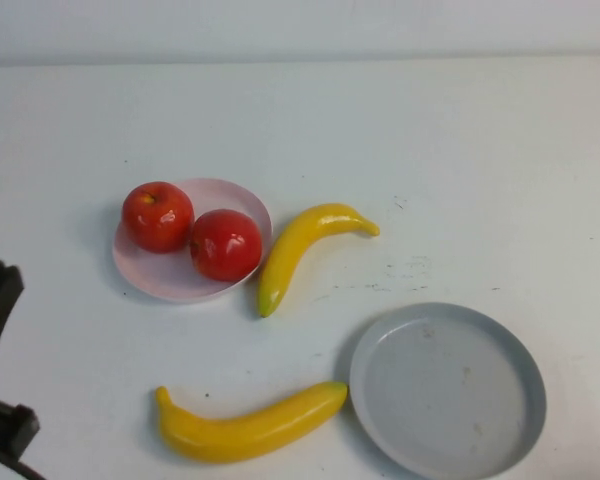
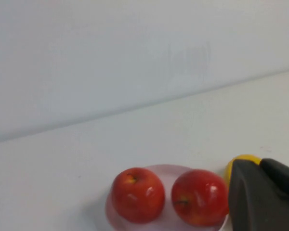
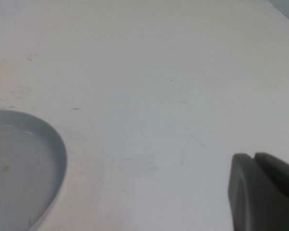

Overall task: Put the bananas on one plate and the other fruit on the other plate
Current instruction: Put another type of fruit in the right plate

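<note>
Two red apples sit side by side on the pale pink plate. One yellow banana lies on the table just right of that plate. The longer banana lies near the front edge, its tip touching the grey-blue plate, which holds nothing. My left gripper is shut and holds nothing, on the near left side of the table, facing the apples. My right gripper is shut and holds nothing, over bare table beside the grey-blue plate.
The left arm shows as a dark shape at the table's left edge. The white tabletop runs back to a pale wall. Faint scuff marks lie between the upper banana and the grey-blue plate.
</note>
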